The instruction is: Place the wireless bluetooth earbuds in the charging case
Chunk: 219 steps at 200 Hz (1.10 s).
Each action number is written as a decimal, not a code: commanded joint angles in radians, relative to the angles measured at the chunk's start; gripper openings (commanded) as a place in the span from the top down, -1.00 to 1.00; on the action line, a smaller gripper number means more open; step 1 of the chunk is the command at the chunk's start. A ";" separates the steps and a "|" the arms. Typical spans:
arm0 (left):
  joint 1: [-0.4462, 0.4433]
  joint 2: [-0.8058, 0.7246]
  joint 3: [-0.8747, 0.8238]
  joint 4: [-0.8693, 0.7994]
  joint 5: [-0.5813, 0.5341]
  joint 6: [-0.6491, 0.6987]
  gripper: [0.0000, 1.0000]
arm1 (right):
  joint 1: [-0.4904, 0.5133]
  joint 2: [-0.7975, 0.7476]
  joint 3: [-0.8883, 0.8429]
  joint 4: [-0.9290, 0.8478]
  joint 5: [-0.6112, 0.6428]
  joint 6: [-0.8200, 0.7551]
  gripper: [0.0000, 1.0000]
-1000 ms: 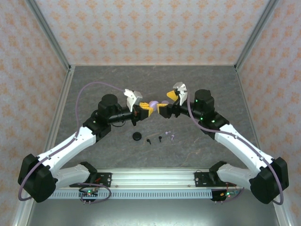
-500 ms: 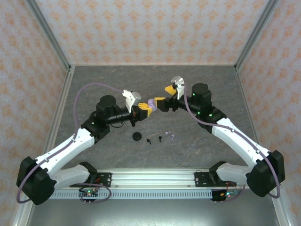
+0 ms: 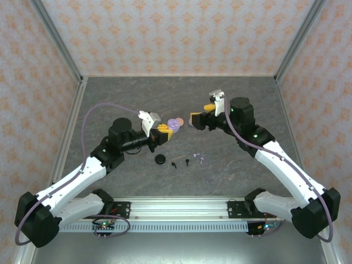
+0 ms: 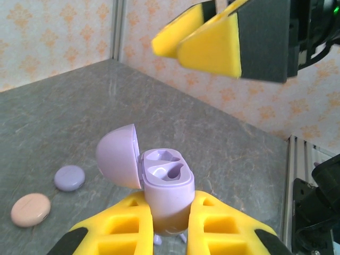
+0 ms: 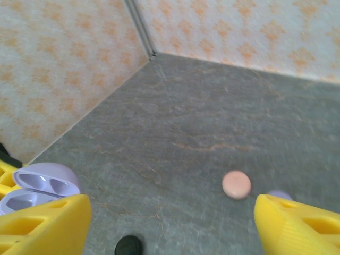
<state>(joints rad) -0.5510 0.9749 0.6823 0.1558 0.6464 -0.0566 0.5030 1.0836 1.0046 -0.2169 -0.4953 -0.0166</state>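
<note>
Grey, stone-look surface (image 3: 247, 99) lies under both my arms, boxed in by papered walls. My left gripper (image 3: 164, 128) is pressed tight on the lilac charging case (image 4: 167, 183) and holds it up off the surface, base pinched between the yellow fingers (image 4: 119, 228). The lid (image 4: 118, 159) is swung back and both wells look bare and face upward. My right gripper (image 3: 201, 113) hangs just beside the case, on its right, spread wide and holding nothing.

Going outward from there, the earbuds are not up here but down on the surface, nearer my bases than either gripper. Two lilac earbuds lie furthest to the right, two black earbuds (image 3: 187, 161) sit in a short row to their left, and a black round case (image 3: 160, 159) is beyond them. The stems of the black earbuds run toward my bases. A pink case (image 5: 236, 184) rests further off.

As I judge it, my right arm is the free one, and the lilac earbuds lie almost straight below and back from its gripper. That arm should drop toward my own base for the pick while the left arm keeps the case offered.
</note>
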 commanded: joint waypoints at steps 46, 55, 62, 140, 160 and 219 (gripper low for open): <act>-0.009 -0.123 -0.071 -0.082 -0.086 0.014 1.00 | 0.030 0.118 0.002 -0.461 0.206 0.131 -0.40; -0.009 -0.132 -0.076 -0.083 -0.089 0.012 1.00 | 0.039 0.145 -0.001 -0.484 0.228 0.134 -0.39; -0.009 -0.136 -0.078 -0.085 -0.091 0.011 1.00 | 0.045 0.167 -0.003 -0.495 0.247 0.144 -0.38; -0.009 -0.129 -0.076 -0.078 -0.094 0.007 1.00 | 0.141 0.437 -0.028 -0.430 0.278 0.172 -0.16; -0.009 -0.126 -0.076 -0.076 -0.094 0.006 1.00 | 0.154 0.483 -0.019 -0.415 0.282 0.174 -0.09; -0.010 -0.106 -0.068 -0.074 -0.093 0.008 1.00 | 0.167 0.570 -0.005 -0.429 0.287 0.173 0.01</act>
<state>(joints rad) -0.5510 0.8612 0.6121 0.0738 0.5667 -0.0540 0.6655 1.6310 0.9836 -0.6319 -0.2432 0.1463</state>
